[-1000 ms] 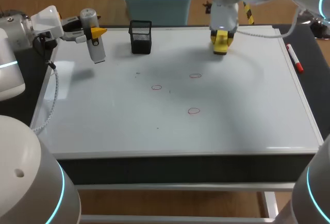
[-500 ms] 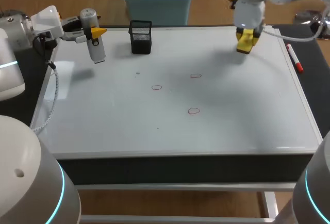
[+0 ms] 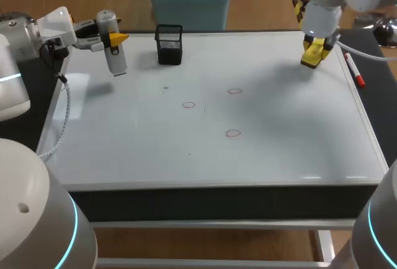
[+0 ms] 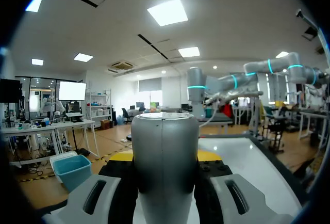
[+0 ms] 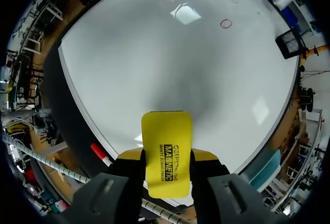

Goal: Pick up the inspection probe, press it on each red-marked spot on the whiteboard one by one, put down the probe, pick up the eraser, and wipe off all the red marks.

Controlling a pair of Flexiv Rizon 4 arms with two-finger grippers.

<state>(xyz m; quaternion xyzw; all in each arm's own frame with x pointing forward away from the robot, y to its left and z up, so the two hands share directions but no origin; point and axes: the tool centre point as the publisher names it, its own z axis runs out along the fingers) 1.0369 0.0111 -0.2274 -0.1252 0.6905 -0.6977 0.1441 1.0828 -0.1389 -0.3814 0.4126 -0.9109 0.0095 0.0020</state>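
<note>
our right tool [image 3: 314,52] clamps the yellow eraser [image 5: 166,146] over the worktop's [image 3: 298,148] far right corner, three red marks [image 3: 233,133] unwiped, while our left tool [image 3: 113,38] grips the probe [image 3: 116,61], not yet put down, at the far left corner.

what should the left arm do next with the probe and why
Probably carry the probe, held in the left gripper, over to the nearest red mark and lower it. All three red marks sit unwiped on the whiteboard, and the right gripper holds the eraser off by the far right corner, clear of them.
</note>
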